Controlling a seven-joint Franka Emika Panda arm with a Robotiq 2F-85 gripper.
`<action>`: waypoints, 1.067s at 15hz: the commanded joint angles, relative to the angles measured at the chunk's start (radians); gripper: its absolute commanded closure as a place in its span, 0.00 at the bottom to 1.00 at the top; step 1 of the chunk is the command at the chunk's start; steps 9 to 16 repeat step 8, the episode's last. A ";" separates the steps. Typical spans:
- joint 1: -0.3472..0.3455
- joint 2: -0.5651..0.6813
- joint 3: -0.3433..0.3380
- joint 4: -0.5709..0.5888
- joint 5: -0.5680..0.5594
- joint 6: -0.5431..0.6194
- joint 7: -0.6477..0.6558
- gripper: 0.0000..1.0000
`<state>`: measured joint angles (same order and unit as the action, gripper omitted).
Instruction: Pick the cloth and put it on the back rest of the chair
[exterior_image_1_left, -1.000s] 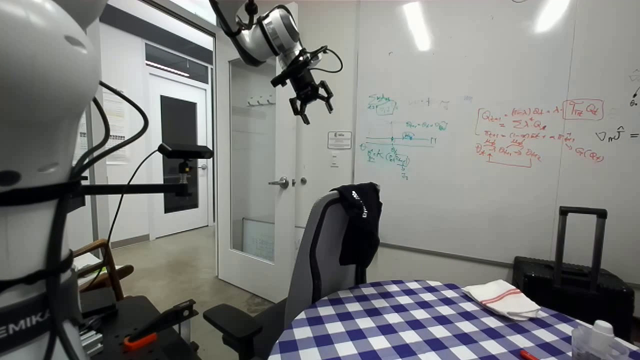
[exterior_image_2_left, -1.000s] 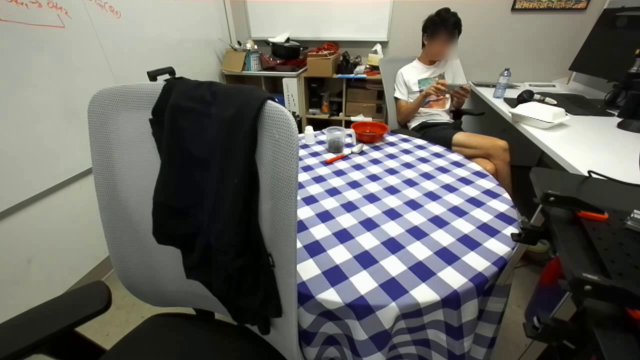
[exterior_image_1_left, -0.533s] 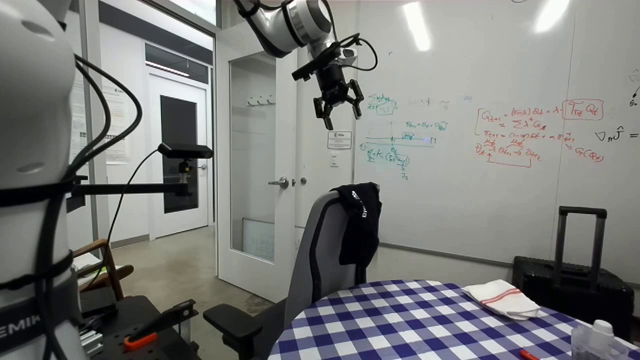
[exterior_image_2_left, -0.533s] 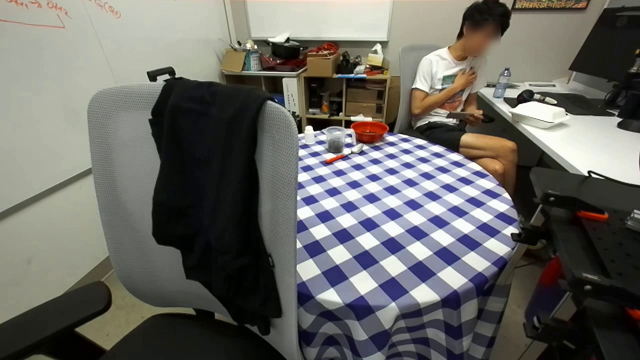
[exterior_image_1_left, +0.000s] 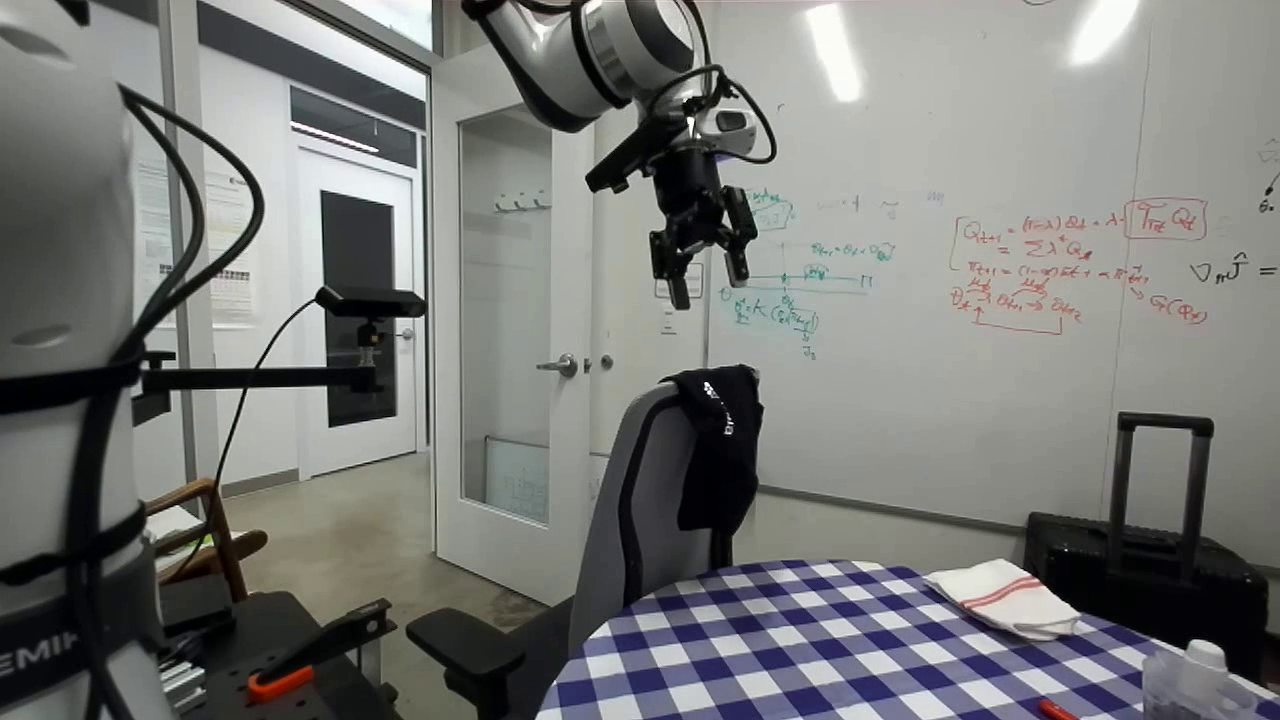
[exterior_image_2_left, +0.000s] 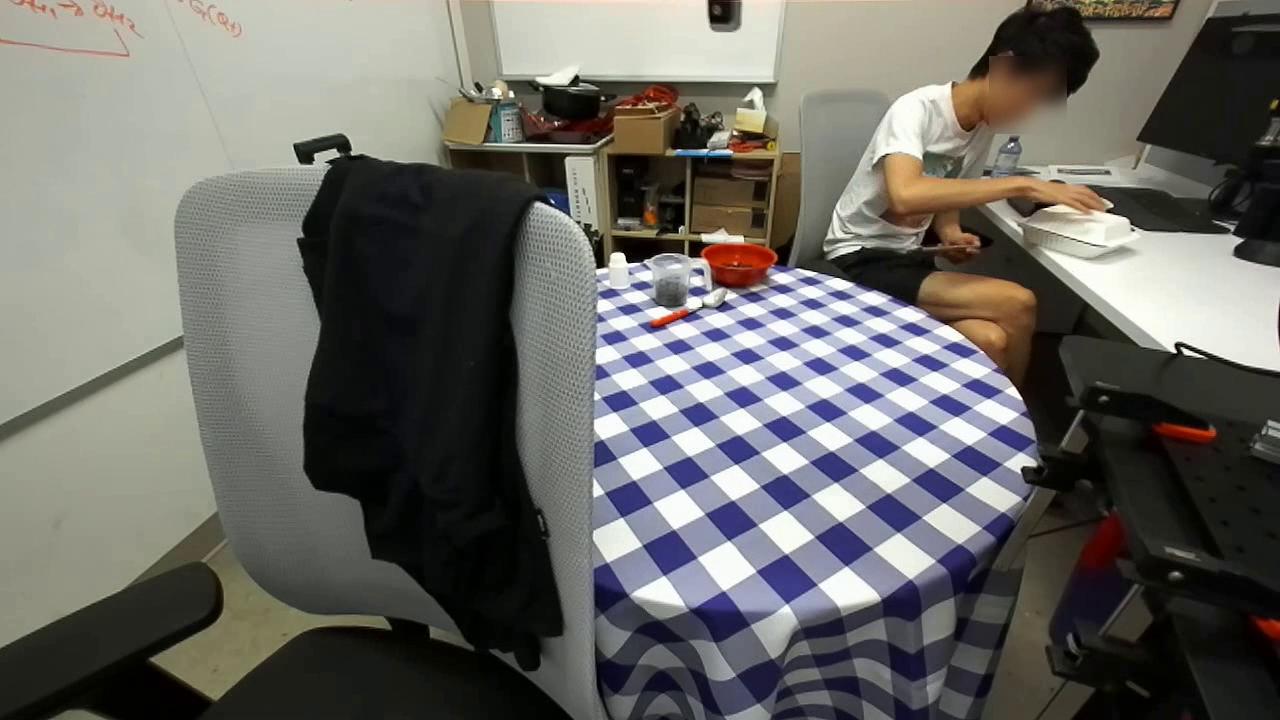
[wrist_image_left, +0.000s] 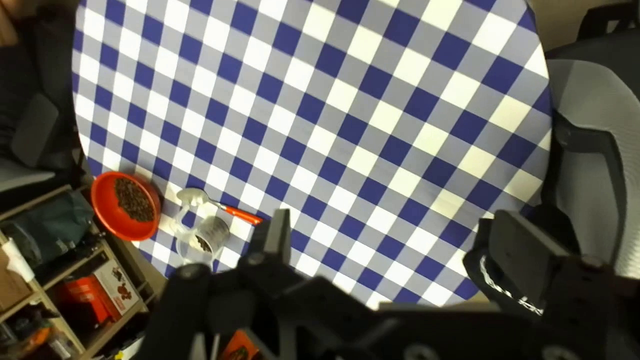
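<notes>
The 2 fingers (exterior_image_1_left: 738, 262) of the gripper (exterior_image_1_left: 708, 282) stand well spread, tips pointing down, high up in an exterior view, with the chair (exterior_image_1_left: 600, 545) lower in the same line of sight. In the wrist view they frame a broad patch of the table (wrist_image_left: 360, 145), spread with blue-and-white check, and 1 of them hides part of the black cloth (exterior_image_1_left: 728, 450). That cloth hangs over the top of the grey back rest (exterior_image_2_left: 255, 400) in both exterior views, white lettering near its upper end. A folded white cloth (exterior_image_1_left: 1005, 600) with red stripes lies flat at the table's edge, near a black suitcase (exterior_image_1_left: 1150, 590). Which of these 2 the job means, I cannot tell. Farther out, a red bowl (exterior_image_2_left: 738, 265) holds small brown bits; a clear jug (exterior_image_2_left: 670, 282) stands next to it, a red-handled spoon (exterior_image_2_left: 680, 314) just beside. A seated man (exterior_image_2_left: 920, 195) leans toward a white food box (exterior_image_2_left: 1080, 232) on the desk (exterior_image_2_left: 1190, 285).
</notes>
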<state>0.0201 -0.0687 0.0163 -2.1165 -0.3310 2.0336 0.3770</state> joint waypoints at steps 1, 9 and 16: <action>-0.019 -0.030 0.000 -0.047 0.007 0.013 0.003 0.00; -0.032 -0.091 0.000 -0.121 0.014 0.032 0.015 0.00; -0.032 -0.091 0.000 -0.121 0.014 0.032 0.015 0.00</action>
